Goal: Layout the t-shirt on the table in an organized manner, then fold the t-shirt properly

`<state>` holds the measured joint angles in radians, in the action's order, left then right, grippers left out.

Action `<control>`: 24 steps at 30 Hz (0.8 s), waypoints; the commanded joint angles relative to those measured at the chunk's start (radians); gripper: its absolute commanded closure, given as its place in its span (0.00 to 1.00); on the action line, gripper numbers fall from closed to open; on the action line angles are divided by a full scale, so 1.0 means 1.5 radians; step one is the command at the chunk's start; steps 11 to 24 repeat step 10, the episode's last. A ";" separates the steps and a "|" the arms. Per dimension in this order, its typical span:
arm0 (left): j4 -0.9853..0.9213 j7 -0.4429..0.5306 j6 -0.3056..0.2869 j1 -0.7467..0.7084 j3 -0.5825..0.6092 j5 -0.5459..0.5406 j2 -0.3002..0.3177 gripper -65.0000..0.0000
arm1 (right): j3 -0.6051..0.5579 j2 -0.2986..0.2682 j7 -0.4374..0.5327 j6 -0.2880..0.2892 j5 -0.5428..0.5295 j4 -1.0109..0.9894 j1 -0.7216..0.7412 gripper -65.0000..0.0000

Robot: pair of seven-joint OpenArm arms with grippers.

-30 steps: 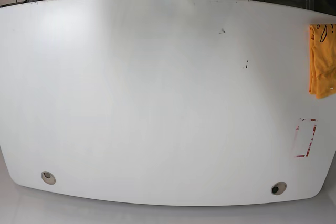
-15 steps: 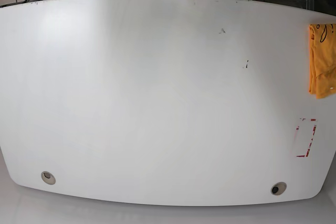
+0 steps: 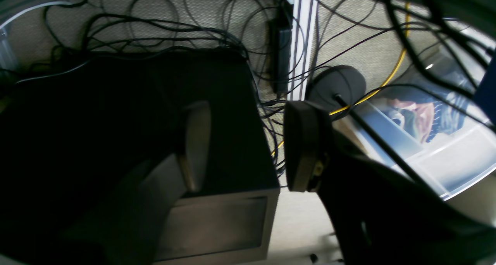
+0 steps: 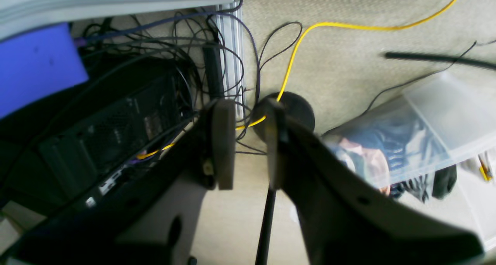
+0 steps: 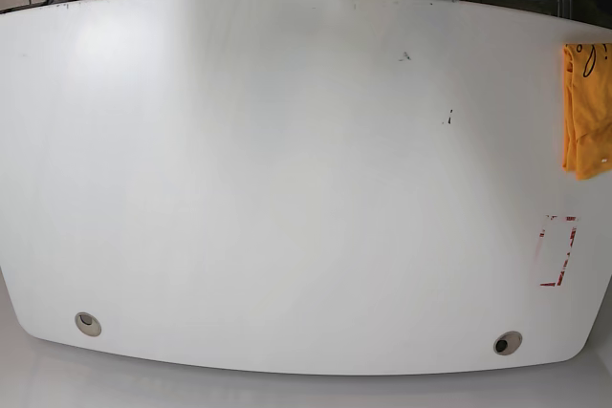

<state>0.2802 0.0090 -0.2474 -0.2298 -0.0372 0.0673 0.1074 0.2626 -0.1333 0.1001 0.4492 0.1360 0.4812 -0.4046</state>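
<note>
— Table (image 5: 287, 188), big and white, nearly bare from where I stand. Going left to right along the near edge: a round grey hole (image 5: 88, 323), then a second one (image 5: 508, 342) far over to the right, and just above that a rectangle of red tape (image 5: 557, 250).

— And the shirt?

— T-shirt (image 5: 585, 107), orange-yellow, folded flat at the far right edge of the table, partly out of sight past it. It lies well above the red tape, with dark marks near its top. Two small dark specks (image 5: 447, 118) sit on the white top to its left.

— Are the arms anywhere near it?

— Neither shows over the table. Both wrist cameras look down at carpet, tangled black cables and a yellow cable (image 4: 294, 48). The right gripper (image 4: 250, 143) has its two pads close together with a narrow gap; nothing sits between them. The left gripper (image 3: 248, 148) stands roughly half spread, a clear gap between its pads, gripping nothing, above a dark box (image 3: 217, 218) on the floor.

— Anything else down there?

— A clear plastic bin (image 3: 434, 141) with clothes in it, off to the right.
</note>
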 commanded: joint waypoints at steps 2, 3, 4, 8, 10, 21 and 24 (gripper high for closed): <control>-0.024 -0.001 -0.002 0.020 0.001 0.001 0.017 0.57 | 0.002 -0.007 0.001 -0.014 0.005 -0.036 0.016 0.79; -0.029 -0.001 -0.002 0.025 0.001 0.001 0.017 0.57 | 0.002 -0.007 0.001 -0.016 0.005 -0.043 0.021 0.79; -0.037 -0.001 -0.002 0.032 0.001 0.001 0.016 0.57 | 0.002 -0.007 0.001 -0.016 0.005 -0.052 0.028 0.79; -0.055 -0.001 -0.002 0.042 0.002 0.001 0.016 0.58 | 0.002 -0.007 0.002 -0.016 0.005 -0.073 0.040 0.79; -0.056 -0.001 -0.002 0.042 0.002 0.001 0.016 0.57 | 0.002 -0.007 0.004 -0.016 0.005 -0.074 0.041 0.79; -0.056 -0.001 -0.002 0.042 0.002 0.001 0.016 0.57 | 0.002 -0.007 0.004 -0.016 0.005 -0.074 0.041 0.79; -0.056 -0.001 -0.002 0.042 0.002 0.001 0.016 0.57 | 0.002 -0.007 0.004 -0.016 0.005 -0.074 0.041 0.79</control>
